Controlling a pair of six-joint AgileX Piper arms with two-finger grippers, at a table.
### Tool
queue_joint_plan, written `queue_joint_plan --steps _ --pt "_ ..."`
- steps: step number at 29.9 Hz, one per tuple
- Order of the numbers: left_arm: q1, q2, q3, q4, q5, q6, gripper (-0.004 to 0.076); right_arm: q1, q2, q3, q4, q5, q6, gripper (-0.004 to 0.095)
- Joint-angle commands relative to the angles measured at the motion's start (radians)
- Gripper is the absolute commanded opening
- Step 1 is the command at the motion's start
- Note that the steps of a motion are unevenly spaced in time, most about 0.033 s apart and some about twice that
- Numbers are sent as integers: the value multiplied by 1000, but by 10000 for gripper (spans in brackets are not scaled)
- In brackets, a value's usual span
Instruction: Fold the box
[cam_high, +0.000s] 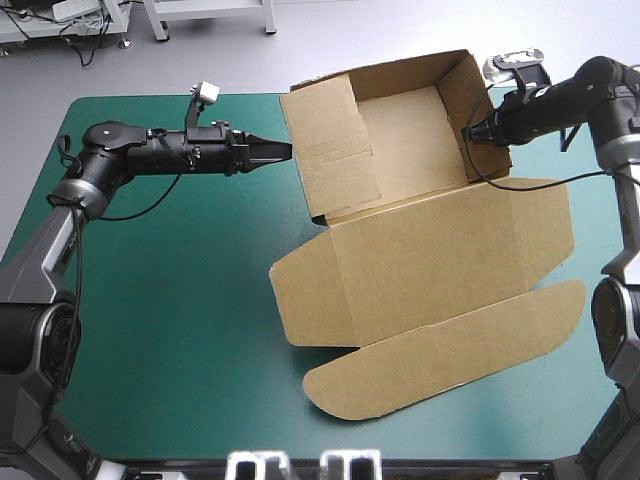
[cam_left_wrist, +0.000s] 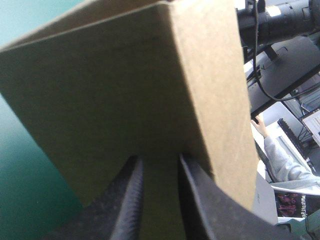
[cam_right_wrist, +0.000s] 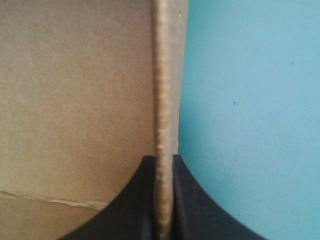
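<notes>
The brown box (cam_high: 405, 125) stands as an open tray at the far middle of the table, walls raised. Its lid (cam_high: 430, 250) lies flat toward the front, with a long rounded flap (cam_high: 450, 350) at its front edge. My left gripper (cam_high: 288, 150) is at the tray's left wall, partly open. In the left wrist view the wall (cam_left_wrist: 110, 100) fills most of the picture, with brown board between the gripper's (cam_left_wrist: 157, 167) fingertips. My right gripper (cam_high: 470, 133) is shut on the right wall, whose rim (cam_right_wrist: 164, 75) runs edge-on from between the gripper's (cam_right_wrist: 162, 162) fingertips.
The teal-green cover (cam_high: 170, 300) shows broadly on the left and front left of the table. The lid's flap ends near the front right edge. Beyond the box, the left wrist view shows my right arm (cam_left_wrist: 280, 20).
</notes>
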Motion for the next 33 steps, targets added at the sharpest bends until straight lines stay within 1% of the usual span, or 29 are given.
queue_joint_plan --steps 1,6,8,12,14,16,19,22,25,30,31,33 --pt "-9 -56 -33 -94 93 -11 217 31 -60 -32 -18 -91 58 -20" --pt "-10 -54 -33 -90 93 -39 223 77 -60 -32 -41 -136 70 -20" --pt "-10 -54 -33 -91 93 -39 246 94 -60 -32 -48 -153 86 -20" --pt "-10 -54 -33 -80 93 -39 317 122 -60 -34 -63 -165 98 -20" --pt "-10 -54 -36 -68 91 -45 328 133 -60 -34 -61 -175 111 -20" --pt "-11 -54 -60 14 76 -76 328 143 -60 -34 -58 -183 116 -20" --pt "-34 -54 -135 194 1 -176 328 150 -60 -34 -55 -183 121 -20" --pt "-77 -54 -220 312 -101 -279 328 153 -60 -34 -55 -189 154 -20" --pt "-150 -54 -303 477 -203 -392 328 156 -60 -34 -46 -211 199 -20" --pt "-261 -54 -346 806 -393 -635 328 156 -60 -34 53 -212 199 -20" --pt "-275 -52 -346 852 -421 -678 328 156 -60 -34 75 -210 197 -20" --pt "-288 -52 -346 895 -454 -716 328 156 -60 -34 96 -210 195 -20"
